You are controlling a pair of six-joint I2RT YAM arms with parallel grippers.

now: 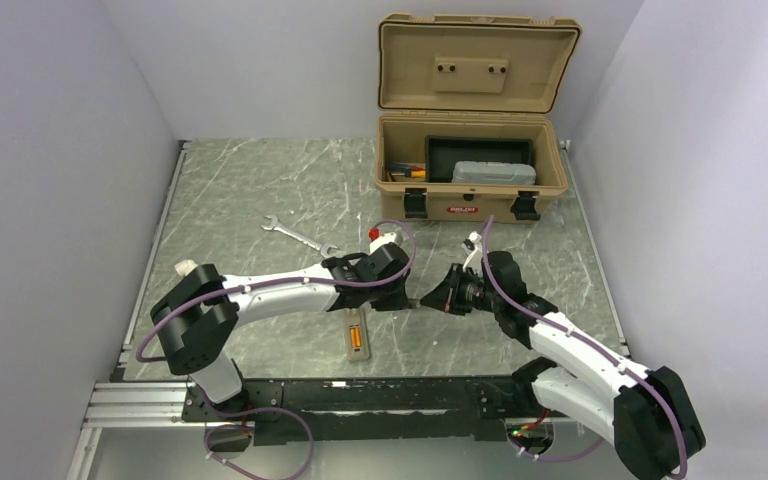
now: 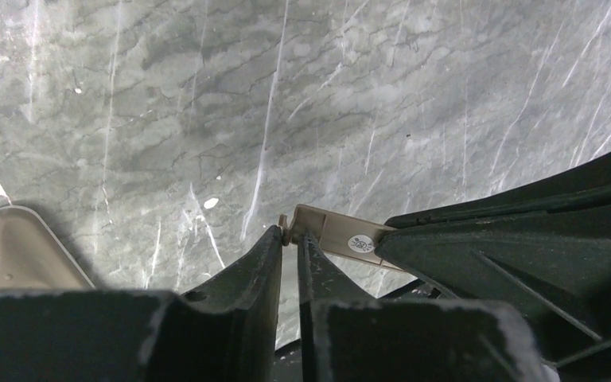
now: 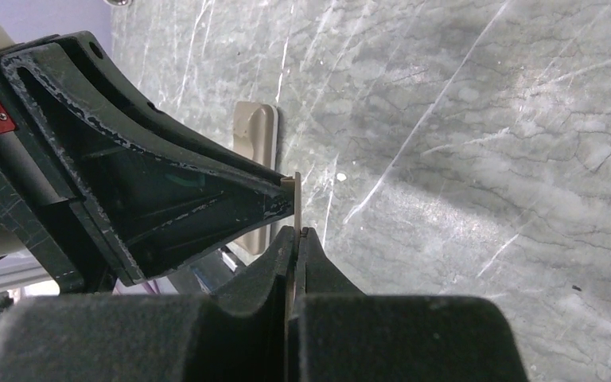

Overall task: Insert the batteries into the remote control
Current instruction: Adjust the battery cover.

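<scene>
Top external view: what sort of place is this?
Most likely a lab robot cell: plain white walls box in a marble-patterned table, two robot arms are bolted to an aluminium rail, and an open tan toolbox stands at the far edge.

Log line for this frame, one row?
tan cover: held off table | right fingers: shut on it | left fingers: at its other end | remote control: on table

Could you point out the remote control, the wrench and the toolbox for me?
remote control (image 1: 356, 335): top view, middle of its body.
wrench (image 1: 300, 237): top view, middle of its shaft.
toolbox (image 1: 480, 197): top view, its front wall.
</scene>
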